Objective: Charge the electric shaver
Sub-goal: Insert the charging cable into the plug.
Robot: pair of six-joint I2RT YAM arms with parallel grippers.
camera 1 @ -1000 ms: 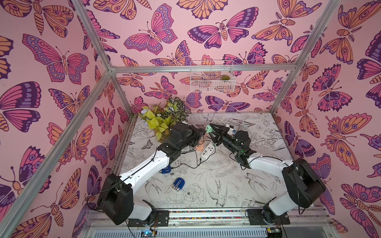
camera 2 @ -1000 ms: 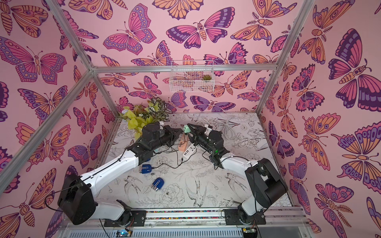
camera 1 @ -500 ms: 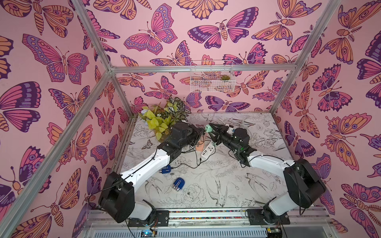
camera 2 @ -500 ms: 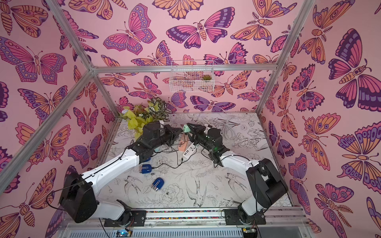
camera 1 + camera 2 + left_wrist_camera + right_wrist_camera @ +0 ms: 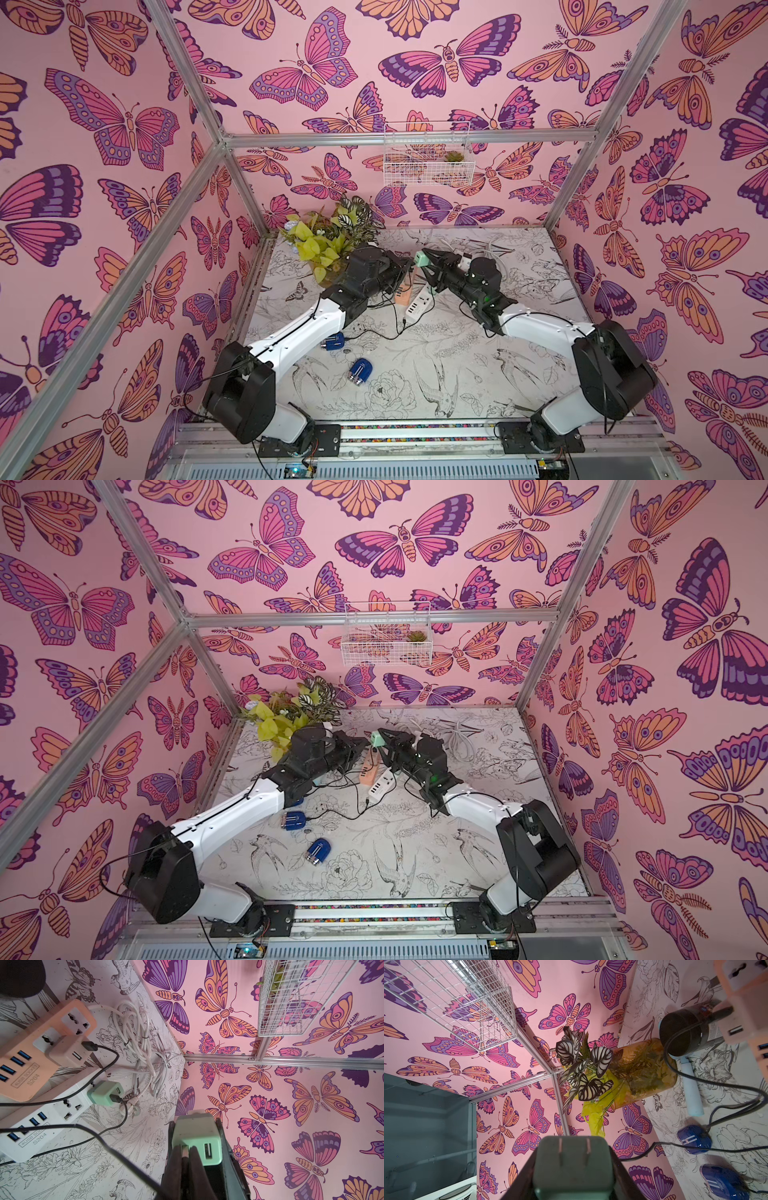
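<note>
Shaver (image 5: 360, 371), blue, is lying at lower centre of both top views while you are feeding the USB plug (image 5: 185, 1149), pinched tight in your left gripper (image 5: 185, 1154), into the green adapter (image 5: 197, 1136) your right gripper (image 5: 430, 262) is clamping; the power strip (image 5: 56, 1118) is waiting.

A robot lab's test cell
Butterfly-print panels (image 5: 332, 62) on an aluminium frame (image 5: 407, 139) enclose a tabletop (image 5: 457, 357) with arm bases (image 5: 299, 441) bolted to its rail (image 5: 415, 434)

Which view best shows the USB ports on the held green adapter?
The left wrist view: the held green adapter faces it ports-first, close. The right wrist view shows only its pronged back; both top views show it small and far.
</note>
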